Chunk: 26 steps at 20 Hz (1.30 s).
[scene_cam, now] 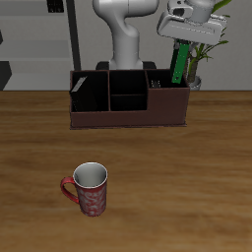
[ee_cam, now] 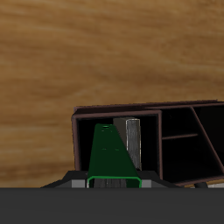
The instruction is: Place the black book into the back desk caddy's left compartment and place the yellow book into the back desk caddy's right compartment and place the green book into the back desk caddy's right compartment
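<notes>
- Fingers of the gripper (scene_cam: 183, 41) are clenched on the green book (scene_cam: 178, 63), which hangs upright from them, its lower end just above the back desk caddy (scene_cam: 128, 116).
- Green book in the wrist view (ee_cam: 110, 150) runs straight out from the fingers toward an end compartment, where a thin upright book with a pale page edge, probably the yellow book (ee_cam: 133, 140), already stands.
- At the caddy's opposite end a dark volume, likely the black book (scene_cam: 80, 85), seems lodged.
- Judging by this, two placements look done; lowering and letting go of the green book remains.
- Nearer the table's front edge, well apart, stands a red mug (scene_cam: 90, 188).
</notes>
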### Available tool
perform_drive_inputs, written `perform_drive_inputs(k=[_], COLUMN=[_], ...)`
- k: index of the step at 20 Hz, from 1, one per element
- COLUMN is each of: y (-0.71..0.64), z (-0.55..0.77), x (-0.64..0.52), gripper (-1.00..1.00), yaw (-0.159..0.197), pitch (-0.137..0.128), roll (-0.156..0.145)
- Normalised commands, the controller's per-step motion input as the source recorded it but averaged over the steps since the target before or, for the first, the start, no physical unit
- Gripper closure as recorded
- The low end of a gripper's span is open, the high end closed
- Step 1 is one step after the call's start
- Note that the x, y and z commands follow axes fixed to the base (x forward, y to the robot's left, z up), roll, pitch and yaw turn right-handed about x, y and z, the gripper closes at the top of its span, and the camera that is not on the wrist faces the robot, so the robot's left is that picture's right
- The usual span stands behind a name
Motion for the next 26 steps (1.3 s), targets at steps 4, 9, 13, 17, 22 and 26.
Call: perform_drive_inputs(k=[4,9,13,17,22,26], y=[-0.08,0.06,-0.06,0.09,-0.05,0.04], z=[-0.19,-0.24,-0.18,-0.09,-0.13,-0.14], x=[0.16,-0.02,-0.01,-0.17,0.04,0.04], gripper=[1.00,1.00,1.00,1.00,1.00,1.00], yaw=[-0.052,-0.005,-0.040,0.001,-0.024,0.007], pitch=[0.051,0.035,0.036,0.016,0.028,0.009], roll=[-0.016,0.020,-0.002,0.036,-0.018,0.011])
